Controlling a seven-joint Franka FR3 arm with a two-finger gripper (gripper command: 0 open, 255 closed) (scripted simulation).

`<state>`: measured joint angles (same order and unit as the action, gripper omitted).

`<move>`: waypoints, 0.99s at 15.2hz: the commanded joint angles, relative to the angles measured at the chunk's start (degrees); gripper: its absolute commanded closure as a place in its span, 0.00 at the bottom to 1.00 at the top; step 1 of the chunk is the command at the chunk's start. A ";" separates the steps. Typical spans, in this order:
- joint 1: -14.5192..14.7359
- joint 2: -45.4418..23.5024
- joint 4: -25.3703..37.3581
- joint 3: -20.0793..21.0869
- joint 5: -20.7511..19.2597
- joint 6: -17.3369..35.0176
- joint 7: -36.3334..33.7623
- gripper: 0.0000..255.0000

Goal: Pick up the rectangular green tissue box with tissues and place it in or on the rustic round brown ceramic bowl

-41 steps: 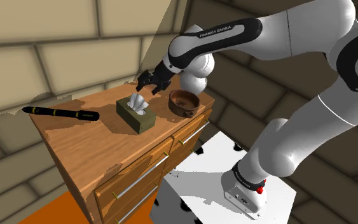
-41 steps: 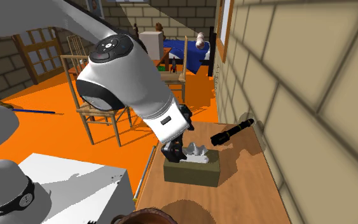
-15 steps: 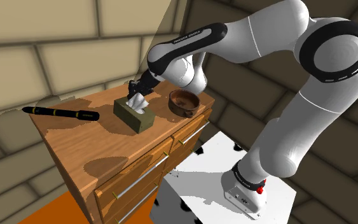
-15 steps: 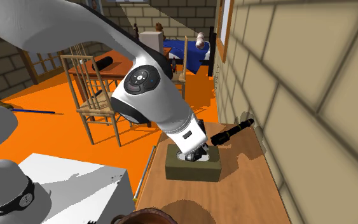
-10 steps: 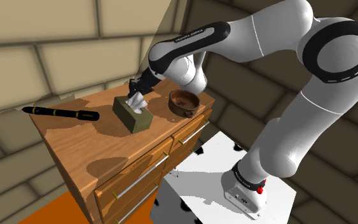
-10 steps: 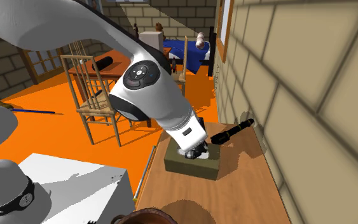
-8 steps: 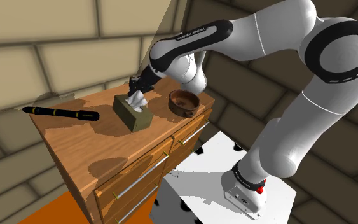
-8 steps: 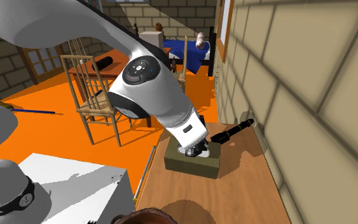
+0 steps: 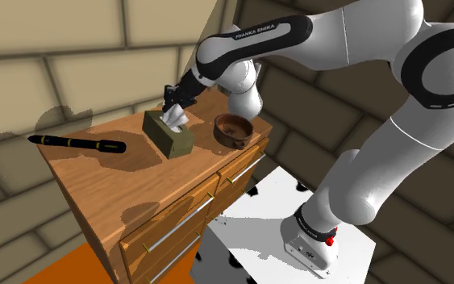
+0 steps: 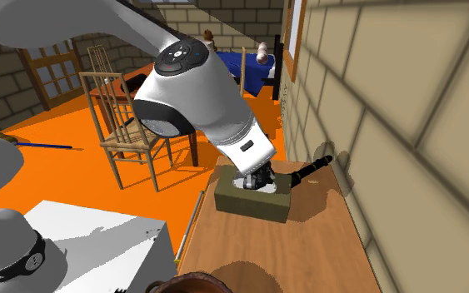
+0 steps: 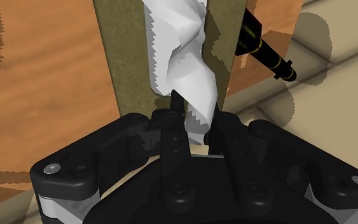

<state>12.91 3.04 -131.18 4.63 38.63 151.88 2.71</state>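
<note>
Olive-green rectangular tissue box (image 9: 168,135) hangs from the black two-finger gripper (image 9: 171,107) by its paper alone; in the wrist view the fingers (image 11: 177,121) are pinched together on the white tissue (image 11: 185,60) that sticks up from the slot, and no part of them touches the cardboard. The box seems to be just clear of the wooden chest of drawers (image 9: 88,173), with its shadow on the top beside it, though I cannot say how far clear.

The main danger, as I judge it, is that hold; the sheet may tear, or slide out of the slot, and the box would drop back onto the wood, perhaps on an edge. A quick sideways move would make the box swing under the gripper; it could then turn and arrive askew.

The rustic round brown ceramic bowl (image 9: 233,129) stands near the box, toward the shoulder view's right, close to the corner of the chest; a swinging box could knock it toward that edge. The box looks long against the bowl's mouth; it will likely rest across the rim and could tip off when let go.

The long black pen-like tool (image 9: 76,144) lies well apart, on the side away from the bowl; it looks to be no hindrance.
</note>
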 commanded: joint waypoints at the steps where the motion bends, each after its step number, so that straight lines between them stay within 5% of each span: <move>1: -0.16 1.01 0.37 -0.01 -1.36 -1.21 -1.50 1.00; 15: -1.62 5.74 5.69 -0.11 -8.28 -10.42 -9.16 1.00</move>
<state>11.36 8.50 -125.87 4.51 30.72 142.07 -6.00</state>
